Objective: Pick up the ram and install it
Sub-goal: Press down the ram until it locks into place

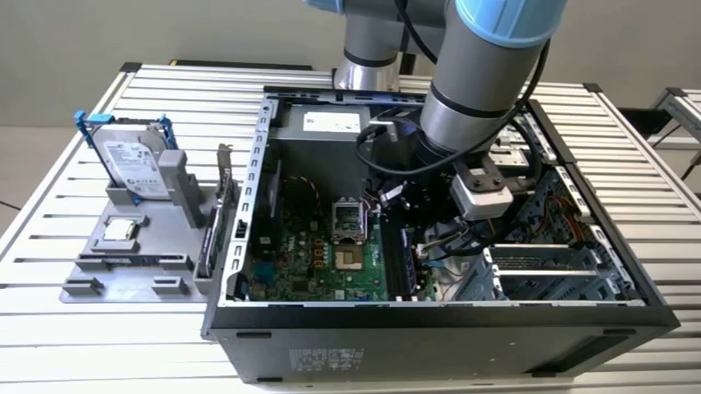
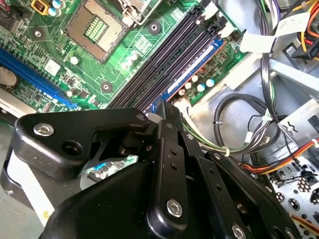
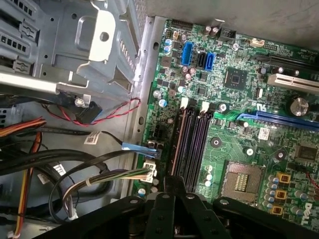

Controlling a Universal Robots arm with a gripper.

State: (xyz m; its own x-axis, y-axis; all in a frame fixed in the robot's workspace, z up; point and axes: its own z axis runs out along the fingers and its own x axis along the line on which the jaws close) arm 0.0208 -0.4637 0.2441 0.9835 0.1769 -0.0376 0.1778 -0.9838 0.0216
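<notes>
Slatted metal table (image 1: 88, 328); plain grey wall (image 1: 131, 29); perhaps second table (image 1: 681, 107).

Bright, even light (soft shadows), slightly blurred.

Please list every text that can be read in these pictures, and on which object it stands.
Hard drive label: too small to read.
Computer case sticker: too small to read.
Cable tag: blurred.
Motherboard print: "DELL".
Nothing else can be quoted.

The gripper (image 2: 167, 112) is matt black plastic with bright metal screws, the computer case (image 1: 438, 316) bare grey sheet metal, the motherboard (image 3: 239, 124) glossy green, the table (image 1: 66, 197) ribbed aluminium.
</notes>
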